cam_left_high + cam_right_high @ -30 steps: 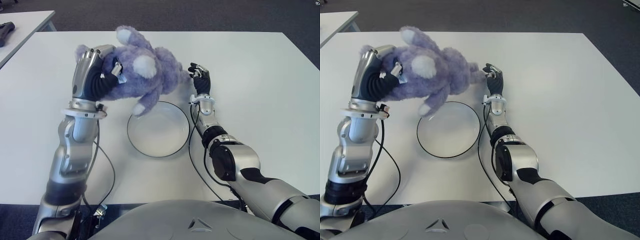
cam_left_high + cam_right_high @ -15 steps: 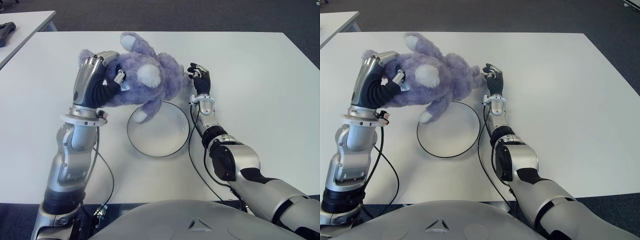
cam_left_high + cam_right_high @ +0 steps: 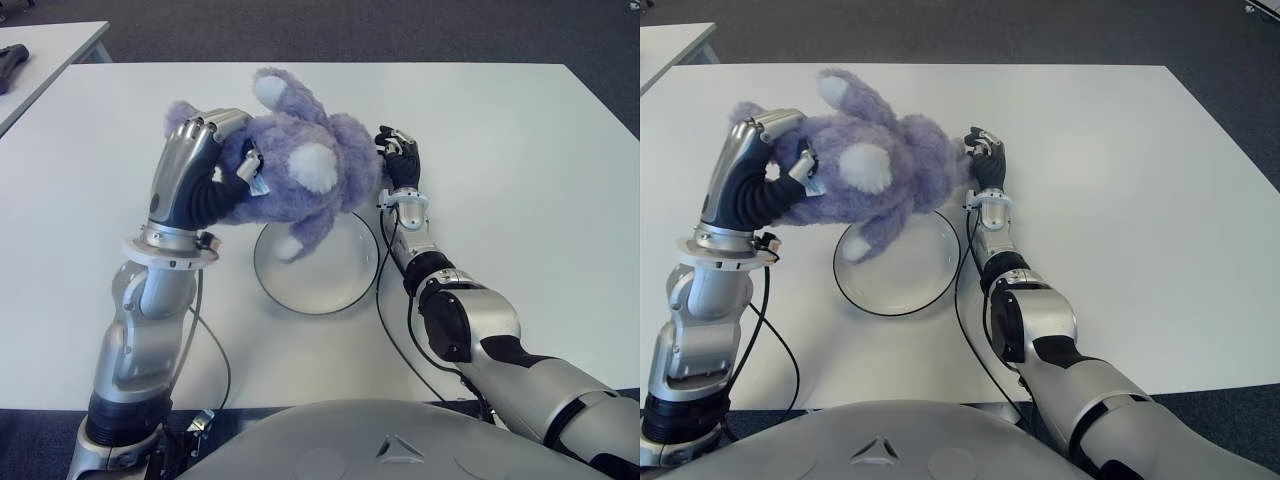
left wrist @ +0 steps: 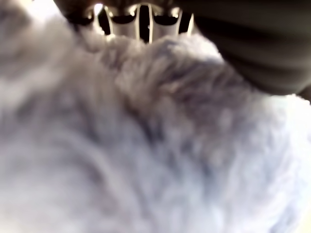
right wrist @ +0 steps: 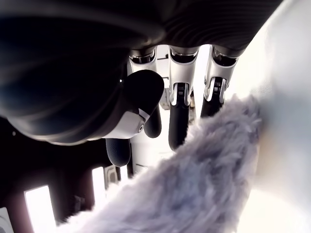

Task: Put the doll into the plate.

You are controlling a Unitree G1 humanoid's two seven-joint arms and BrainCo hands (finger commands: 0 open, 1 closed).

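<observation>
My left hand (image 3: 215, 170) is shut on the doll (image 3: 305, 170), a purple plush with white patches, and holds it in the air. The doll hangs over the far left part of the plate (image 3: 335, 285), with one leg dangling over the plate's bowl. The plate is round and white with a dark rim and stands in the middle of the white table (image 3: 500, 130). Purple fur (image 4: 146, 145) fills the left wrist view. My right hand (image 3: 400, 155) shows just right of the doll, past the plate's far right rim. Its fingers (image 5: 179, 111) are partly curled and hold nothing, with the doll's fur (image 5: 194, 189) close beside them.
A second white table (image 3: 60, 45) stands at the far left with a dark object (image 3: 12, 60) on it. Thin black cables (image 3: 385, 320) run along both forearms near the plate. Bare tabletop lies to the right and at the front.
My left hand has carried the doll to the right, from beyond the plate's left side to over it. The doll now reaches my right hand, which has not moved.
</observation>
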